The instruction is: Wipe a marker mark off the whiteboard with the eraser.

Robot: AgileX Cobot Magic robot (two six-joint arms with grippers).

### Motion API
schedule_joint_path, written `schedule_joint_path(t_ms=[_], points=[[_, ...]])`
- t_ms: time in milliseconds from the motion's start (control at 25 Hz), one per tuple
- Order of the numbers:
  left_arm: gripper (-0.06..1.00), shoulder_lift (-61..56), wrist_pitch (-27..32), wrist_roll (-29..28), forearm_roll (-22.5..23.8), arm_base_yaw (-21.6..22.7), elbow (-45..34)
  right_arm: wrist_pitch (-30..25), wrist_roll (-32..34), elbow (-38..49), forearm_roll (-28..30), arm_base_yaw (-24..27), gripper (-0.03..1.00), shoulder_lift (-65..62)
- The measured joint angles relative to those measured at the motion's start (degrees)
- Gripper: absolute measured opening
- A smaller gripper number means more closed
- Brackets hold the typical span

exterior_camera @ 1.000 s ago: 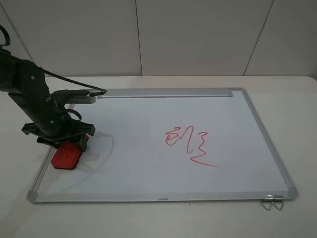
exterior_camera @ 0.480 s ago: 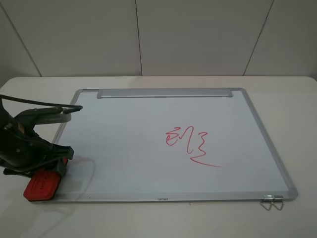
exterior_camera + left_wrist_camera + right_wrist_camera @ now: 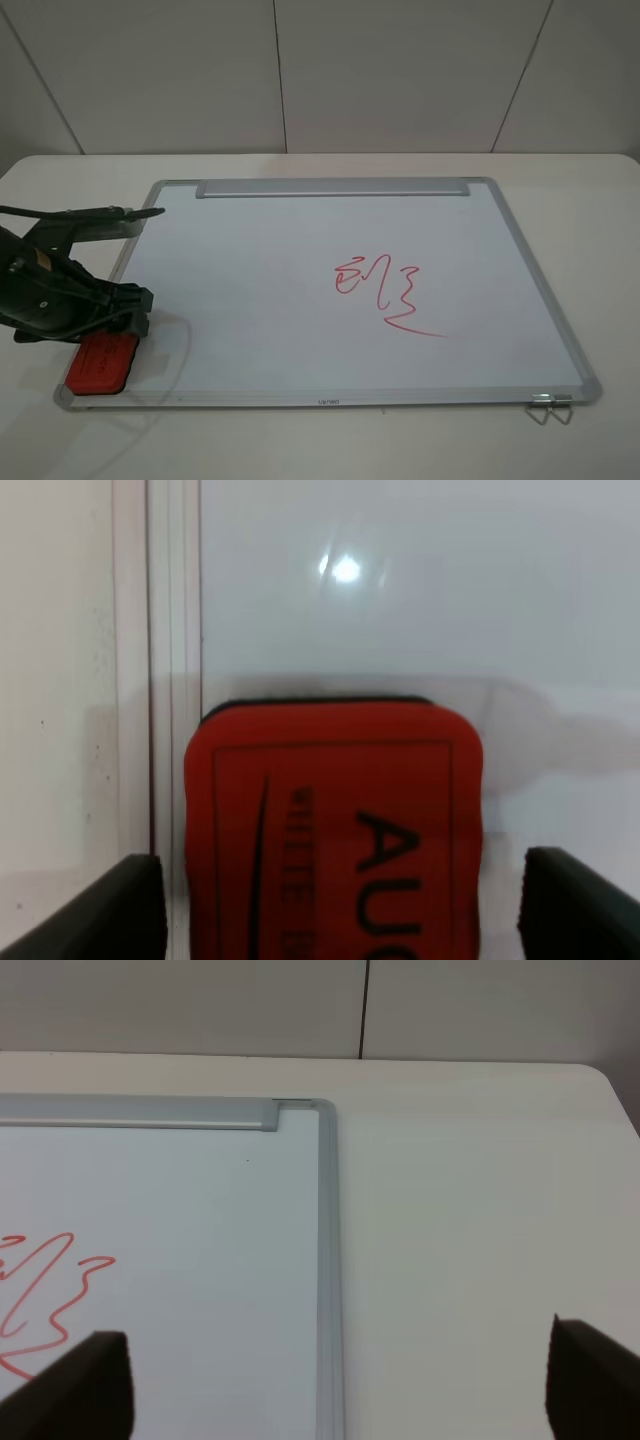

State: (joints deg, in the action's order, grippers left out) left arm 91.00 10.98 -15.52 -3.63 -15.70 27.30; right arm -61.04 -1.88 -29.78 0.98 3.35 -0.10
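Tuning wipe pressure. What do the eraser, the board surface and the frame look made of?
eraser: red body looks like matte foam or soft plastic, with rounded corners and printed lettering. The dark strip at its edge looks like felt.
whiteboard surface: glossy white coating; lamp glare shows in the left wrist view.
frame: satin silver metal, likely aluminium, can't confirm.

The left wrist view cuts off the eraser point(image 3: 330, 830) and its lettering, so we cannot read it whole. From above, the left gripper point(image 3: 110, 322) hides part of it; the whiteboard point(image 3: 300, 250) frame's print is too small to read.
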Motion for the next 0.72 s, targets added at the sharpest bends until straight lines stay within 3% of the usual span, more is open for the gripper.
schedule_joint_path(t_ms=[280, 480, 720], points=[[0.74, -2.4, 1.6, 0.0, 0.7, 0.0, -0.1, 0.0, 0.0, 0.0, 0.0, 0.0, 0.71, 0.0], [0.74, -13.8, 5.2, 0.1, 0.9, 0.0, -0.1, 0.0, 0.0, 0.0, 0.0, 0.0, 0.71, 0.0], [0.74, -31.2, 15.9, 4.2, 1.0, 0.0, 2.7, 0.0, 0.0, 0.0, 0.0, 0.0, 0.71, 0.0]])
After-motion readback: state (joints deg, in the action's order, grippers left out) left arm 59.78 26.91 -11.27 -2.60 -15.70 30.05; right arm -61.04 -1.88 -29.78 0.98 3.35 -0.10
